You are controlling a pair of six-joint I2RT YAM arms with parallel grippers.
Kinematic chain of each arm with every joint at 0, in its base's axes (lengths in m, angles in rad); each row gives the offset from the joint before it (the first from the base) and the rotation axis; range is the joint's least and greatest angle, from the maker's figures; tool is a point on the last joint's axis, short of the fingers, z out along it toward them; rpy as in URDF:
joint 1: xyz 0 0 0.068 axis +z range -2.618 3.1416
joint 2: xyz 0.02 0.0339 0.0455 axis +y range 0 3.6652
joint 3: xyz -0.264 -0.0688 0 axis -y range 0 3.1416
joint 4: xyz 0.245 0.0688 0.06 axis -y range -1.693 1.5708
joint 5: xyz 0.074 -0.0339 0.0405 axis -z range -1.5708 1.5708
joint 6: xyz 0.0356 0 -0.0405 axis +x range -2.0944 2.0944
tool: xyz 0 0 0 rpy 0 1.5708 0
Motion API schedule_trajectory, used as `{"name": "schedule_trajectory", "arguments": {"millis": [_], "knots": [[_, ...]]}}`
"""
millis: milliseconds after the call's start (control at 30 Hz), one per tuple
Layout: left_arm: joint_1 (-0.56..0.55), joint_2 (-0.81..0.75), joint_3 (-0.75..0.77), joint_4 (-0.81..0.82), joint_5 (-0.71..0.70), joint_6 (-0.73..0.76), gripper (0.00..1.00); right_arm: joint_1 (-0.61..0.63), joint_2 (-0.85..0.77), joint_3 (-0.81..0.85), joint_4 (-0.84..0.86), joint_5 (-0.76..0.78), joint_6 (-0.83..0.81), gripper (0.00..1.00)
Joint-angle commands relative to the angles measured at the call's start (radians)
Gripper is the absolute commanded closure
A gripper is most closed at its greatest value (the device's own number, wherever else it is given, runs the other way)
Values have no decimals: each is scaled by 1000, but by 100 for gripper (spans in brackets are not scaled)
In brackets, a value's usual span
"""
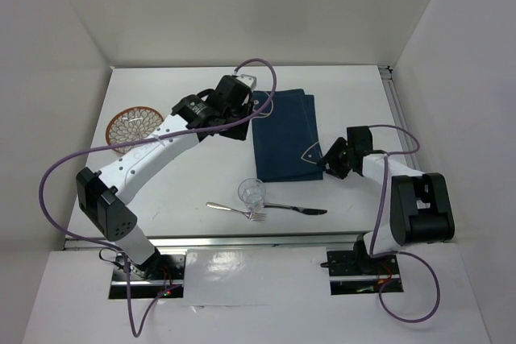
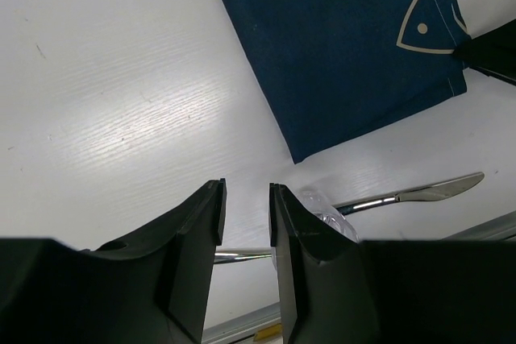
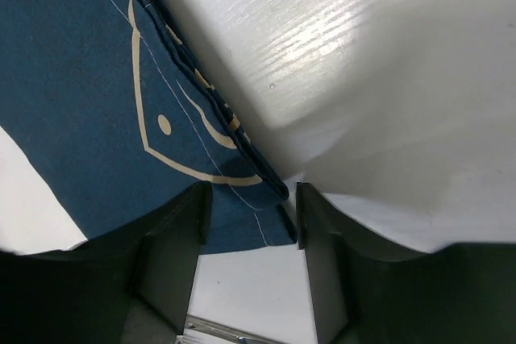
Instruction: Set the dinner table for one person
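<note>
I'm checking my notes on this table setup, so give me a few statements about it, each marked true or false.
1. The glass stands on the placemat. False: it stands on the bare table, beside the fork.
2. The fork and the knife lie near the table's front edge. True.
3. The plate lies right of the placemat. False: it lies to its left.
4. The fingers of the right gripper straddle a placemat corner. True.
</note>
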Motion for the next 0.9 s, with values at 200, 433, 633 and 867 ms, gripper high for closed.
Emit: {"name": "schedule_trajectory", "arguments": {"millis": [200, 433, 633, 867], "knots": [[-3, -13, 5, -17, -24, 7, 55, -10, -19, 7, 55, 2, -2, 83], [9, -3, 5, -26, -51, 7, 54, -10, -82, 132, -40, 47, -51, 100], [225, -23, 53, -69, 6, -21, 53, 78, -49, 375, -58, -4, -73, 100], [543, -155, -82, -59, 242, -96, 53, 340, 276, 808, -9, -145, -202, 100]]}}
